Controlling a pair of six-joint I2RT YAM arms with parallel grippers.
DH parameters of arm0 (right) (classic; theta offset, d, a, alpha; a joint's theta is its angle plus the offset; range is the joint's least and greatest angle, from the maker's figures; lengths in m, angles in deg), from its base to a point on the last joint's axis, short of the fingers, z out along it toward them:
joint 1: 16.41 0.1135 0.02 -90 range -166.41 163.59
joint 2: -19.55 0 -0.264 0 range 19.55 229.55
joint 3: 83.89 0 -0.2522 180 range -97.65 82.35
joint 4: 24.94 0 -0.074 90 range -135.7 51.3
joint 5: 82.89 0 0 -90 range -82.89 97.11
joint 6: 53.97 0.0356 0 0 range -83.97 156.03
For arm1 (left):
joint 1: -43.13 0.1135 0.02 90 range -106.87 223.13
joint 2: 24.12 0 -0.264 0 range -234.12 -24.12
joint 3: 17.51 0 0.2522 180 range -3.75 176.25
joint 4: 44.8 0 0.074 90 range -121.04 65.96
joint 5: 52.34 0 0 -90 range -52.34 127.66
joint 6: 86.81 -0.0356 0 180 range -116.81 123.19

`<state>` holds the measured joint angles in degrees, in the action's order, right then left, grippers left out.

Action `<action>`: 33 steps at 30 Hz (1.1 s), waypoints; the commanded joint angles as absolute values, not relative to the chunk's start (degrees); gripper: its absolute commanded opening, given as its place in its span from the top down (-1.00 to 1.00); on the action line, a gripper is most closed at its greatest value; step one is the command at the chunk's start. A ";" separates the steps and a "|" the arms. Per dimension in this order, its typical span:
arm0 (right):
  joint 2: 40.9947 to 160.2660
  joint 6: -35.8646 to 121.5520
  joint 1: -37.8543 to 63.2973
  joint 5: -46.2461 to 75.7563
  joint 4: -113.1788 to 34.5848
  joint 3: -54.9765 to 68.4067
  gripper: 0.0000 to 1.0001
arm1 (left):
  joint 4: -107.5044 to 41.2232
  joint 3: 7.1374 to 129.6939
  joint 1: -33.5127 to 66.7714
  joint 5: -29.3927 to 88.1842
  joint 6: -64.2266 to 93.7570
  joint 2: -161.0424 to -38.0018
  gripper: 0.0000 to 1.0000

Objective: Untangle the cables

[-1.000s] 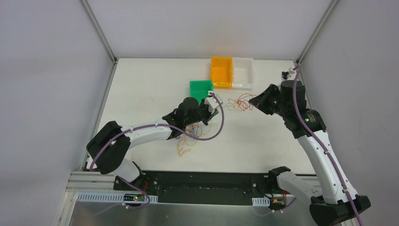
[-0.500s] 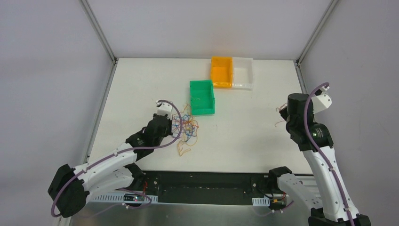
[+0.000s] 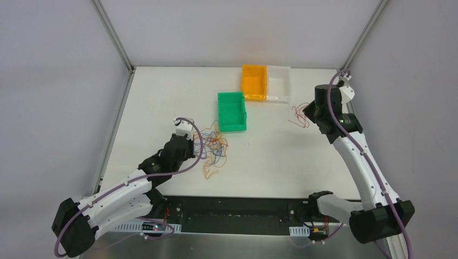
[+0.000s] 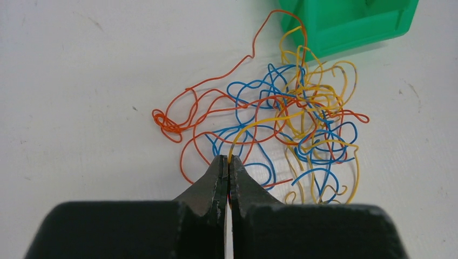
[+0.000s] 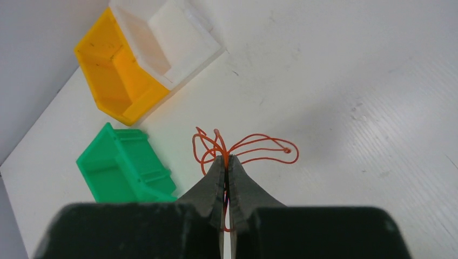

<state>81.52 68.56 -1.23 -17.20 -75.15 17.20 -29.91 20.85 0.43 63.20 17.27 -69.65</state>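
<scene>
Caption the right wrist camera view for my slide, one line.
Wrist view: right hand pinches a looped orange cable; orange bin, white bin and green bin sit on the table beyond.

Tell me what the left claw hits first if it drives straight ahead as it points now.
The tangle of cables, right ahead of the left claw; the green bin lies beyond. The claw's height above the table is unclear, so it might skim over some loops.

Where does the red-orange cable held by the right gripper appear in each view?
Top external: red-orange cable at right, below the white bin, beside the right gripper.
Left wrist: not in it.
Right wrist: centre, pinched at the fingertips.
Shared landmark: the green bin, in all three views.
</scene>
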 commanded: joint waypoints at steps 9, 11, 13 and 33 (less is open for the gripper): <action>106.51 67.52 -1.45 -15.76 -62.83 -2.59 1.00 | -32.74 20.67 0.53 48.39 15.51 -68.78 1.00; 111.04 67.52 -1.39 -16.88 -62.91 -6.95 1.00 | -33.03 20.77 0.42 47.53 15.17 -68.61 1.00; 116.43 67.18 -1.46 -18.30 -63.03 -11.37 1.00 | -33.06 20.93 0.43 46.94 14.66 -68.38 1.00; 154.09 64.60 -2.55 -20.48 -71.79 -40.02 1.00 | -32.90 21.83 0.44 43.68 13.08 -67.79 1.00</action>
<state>151.66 64.21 -2.01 -21.53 -66.95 -37.98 -31.18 20.67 0.43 45.01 14.12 -68.72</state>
